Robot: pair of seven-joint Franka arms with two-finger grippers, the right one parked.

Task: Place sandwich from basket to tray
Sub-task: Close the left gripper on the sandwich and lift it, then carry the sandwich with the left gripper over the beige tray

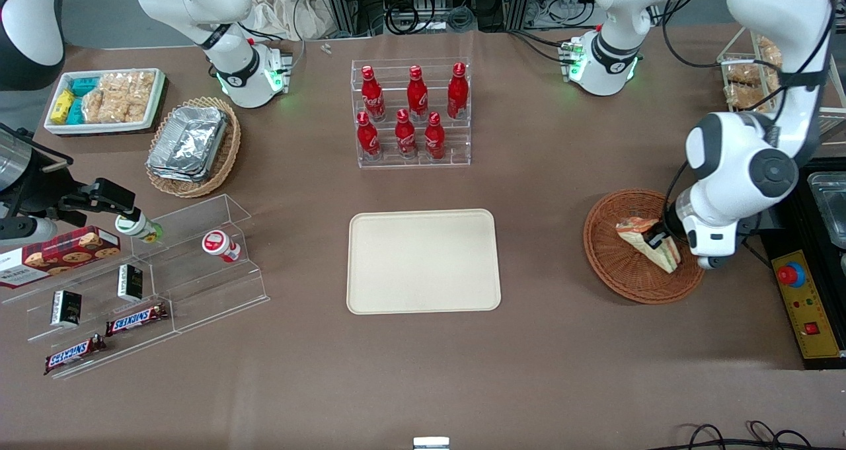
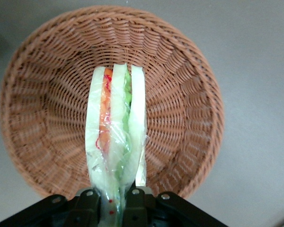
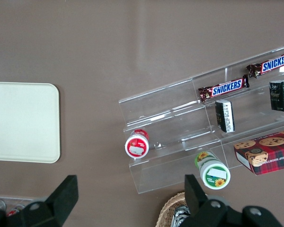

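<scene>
Left arm's jaws (image 2: pixel 114 201) clenched on the wrapped sandwich (image 2: pixel 116 137), holding it on edge over the round wicker basket (image 1: pixel 615 265), well apart from the cream tray (image 1: pixel 423 262) mid-tabletop.

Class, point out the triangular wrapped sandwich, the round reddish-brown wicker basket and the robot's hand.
Triangular wrapped sandwich (image 2: pixel 114 127), left wrist view, middle bread layer.
Round reddish-brown wicker basket (image 1: pixel 618 262), front view, woven inner wall.
Hand (image 1: pixel 656 237), front view, gripping the sandwich over the basket.
</scene>
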